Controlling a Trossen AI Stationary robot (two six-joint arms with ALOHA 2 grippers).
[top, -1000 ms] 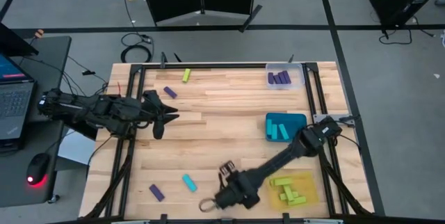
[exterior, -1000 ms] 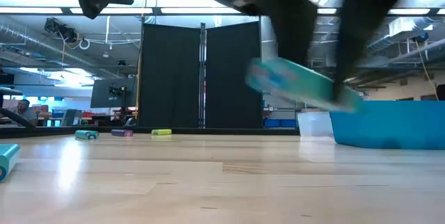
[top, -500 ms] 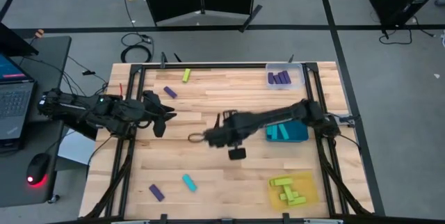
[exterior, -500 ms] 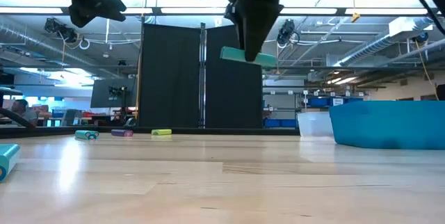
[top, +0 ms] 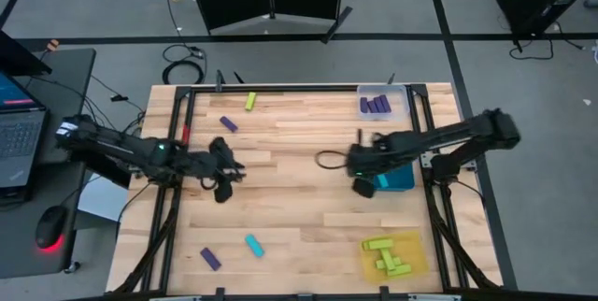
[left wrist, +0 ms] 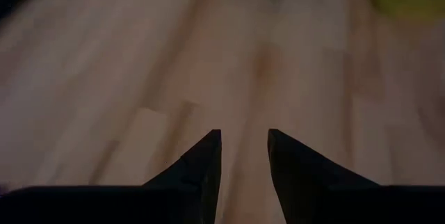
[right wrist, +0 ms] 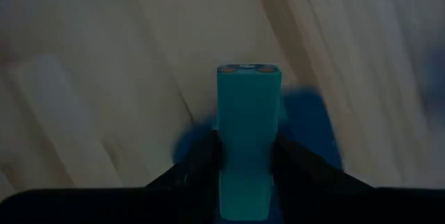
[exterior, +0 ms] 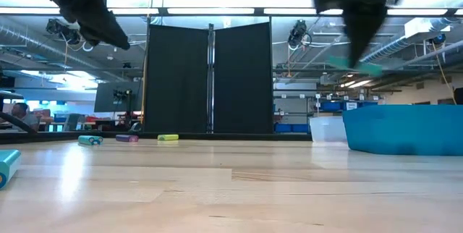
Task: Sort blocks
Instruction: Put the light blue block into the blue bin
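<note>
Cyan block (right wrist: 247, 140), clamped in right gripper (right wrist: 245, 156)

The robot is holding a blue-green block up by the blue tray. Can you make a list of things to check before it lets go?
1. Cyan block held tight in the right claw: ok, fingers shut on both sides.
2. Right claw above the teal tray: not ok yet; in the high view it hangs at the tray's left edge.
3. Teal tray holds matching blocks: ok, only cyan ones show inside.
4. Block lifted clear of the table: ok, the low view shows it high up.
5. Left claw out of the way: ok, empty, open, far over the table's left side.
6. Room left in the tray: cannot tell, the arm hides part.
</note>
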